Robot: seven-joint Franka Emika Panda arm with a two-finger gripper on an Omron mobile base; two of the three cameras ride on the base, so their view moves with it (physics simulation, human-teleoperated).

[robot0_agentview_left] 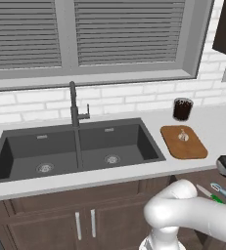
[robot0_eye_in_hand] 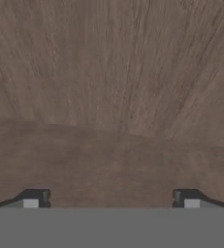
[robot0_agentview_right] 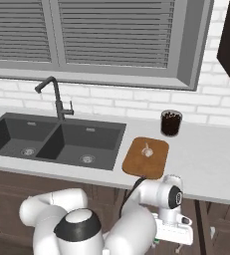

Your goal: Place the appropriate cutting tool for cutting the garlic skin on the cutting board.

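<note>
Right now your gripper (robot0_eye_in_hand: 111, 198) sits low, below the counter edge, and the hand view looks closely at a brown wood-grain surface (robot0_eye_in_hand: 111, 97). Its two dark fingertips (robot0_eye_in_hand: 36, 197) stand far apart at the bottom of that view, so the jaws are spread wide with nothing between them.

Look at the left base view and you find the green-handled knife (robot0_agentview_left: 208, 194) down in an opened drawer space below the counter, at the right edge, lying just beside a light-blue-handled tool (robot0_agentview_left: 219, 189). The robot's white hand is near them at the frame's edge, but you cannot tell from here whether it touches either one.

Up on the counter (robot0_agentview_left: 109, 173), the cutting board (robot0_agentview_left: 190, 149) lies flat to the right of the sink (robot0_agentview_left: 16, 156). The garlic (robot0_agentview_left: 183, 135) rests on the board, toward its far half. You can see the same board (robot0_agentview_right: 136, 167) and garlic (robot0_agentview_right: 147, 151) from the right base view, with the arm's wrist in front of the board's near edge.

A dark cup (robot0_agentview_left: 182, 109) stands on the counter just behind the board, close to the white brick wall. The dark tap (robot0_agentview_left: 74, 105) rises behind the sink's middle divider.
</note>
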